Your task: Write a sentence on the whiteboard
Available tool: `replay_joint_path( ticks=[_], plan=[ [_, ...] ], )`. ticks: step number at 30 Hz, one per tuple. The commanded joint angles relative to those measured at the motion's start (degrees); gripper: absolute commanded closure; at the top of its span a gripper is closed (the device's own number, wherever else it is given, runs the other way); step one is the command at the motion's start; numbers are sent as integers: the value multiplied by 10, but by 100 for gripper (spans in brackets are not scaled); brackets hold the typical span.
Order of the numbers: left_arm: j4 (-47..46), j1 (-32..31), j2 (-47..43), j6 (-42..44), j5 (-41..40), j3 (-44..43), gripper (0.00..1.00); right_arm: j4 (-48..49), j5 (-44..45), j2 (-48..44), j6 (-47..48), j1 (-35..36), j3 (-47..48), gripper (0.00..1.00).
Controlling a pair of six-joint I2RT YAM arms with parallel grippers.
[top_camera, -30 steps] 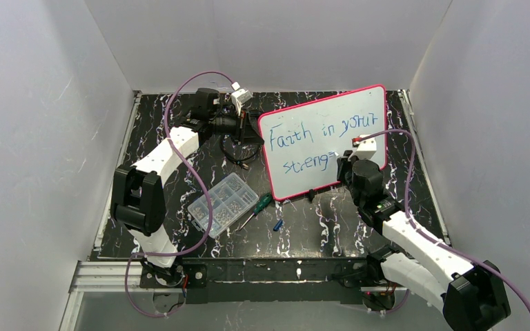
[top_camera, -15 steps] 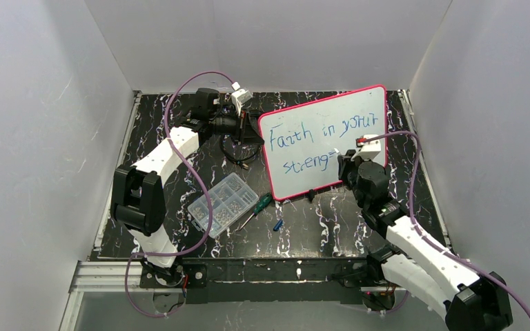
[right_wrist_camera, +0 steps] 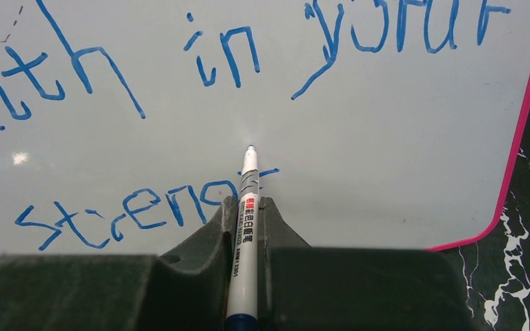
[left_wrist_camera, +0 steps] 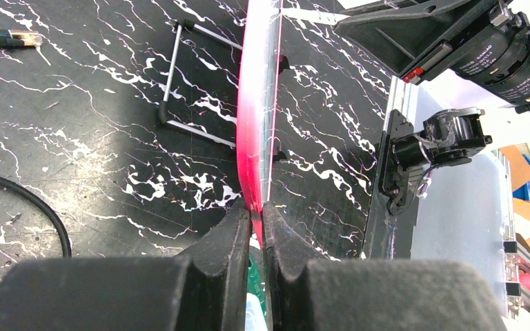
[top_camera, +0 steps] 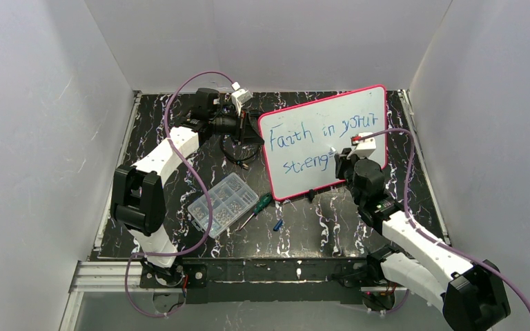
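Observation:
The whiteboard [top_camera: 348, 117], white with a pink-red frame, stands tilted at the back right of the table. Blue text [top_camera: 317, 132] reads "Faith in your" above an unfinished "streng". My left gripper [top_camera: 254, 123] is shut on the board's left edge; the left wrist view shows the fingers [left_wrist_camera: 233, 227] clamping the red frame [left_wrist_camera: 252, 131]. My right gripper [top_camera: 340, 163] is shut on a white marker [right_wrist_camera: 246, 207]. Its tip [right_wrist_camera: 250, 149] rests at the board [right_wrist_camera: 386, 158] above the end of "streng" [right_wrist_camera: 138, 210].
A clear box of small parts [top_camera: 223, 203] lies left of the board. A green-handled screwdriver [top_camera: 257, 207] and a small blue cap [top_camera: 277, 225] lie in front of it. Black cable [top_camera: 238, 155] coils near the left gripper. White walls enclose the table.
My right gripper shifted slightly right and then back left and up along the second line with the marker. The left arm and the board have not moved.

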State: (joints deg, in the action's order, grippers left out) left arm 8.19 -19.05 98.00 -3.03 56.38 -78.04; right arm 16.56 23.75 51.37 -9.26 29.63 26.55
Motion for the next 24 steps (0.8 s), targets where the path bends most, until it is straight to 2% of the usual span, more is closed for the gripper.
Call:
replay_joint_path(
  ticks=[1, 7, 24],
  plan=[
    [3, -5, -15, 4, 23, -16, 100, 18, 15, -10, -1, -2, -6, 99],
    [3, -5, -15, 4, 24, -16, 100, -27, 24, -21, -24, -2, -24, 99],
    [2, -5, -15, 3, 24, -16, 100, -73, 37, -10, -57, -2, -38, 99]
  ],
)
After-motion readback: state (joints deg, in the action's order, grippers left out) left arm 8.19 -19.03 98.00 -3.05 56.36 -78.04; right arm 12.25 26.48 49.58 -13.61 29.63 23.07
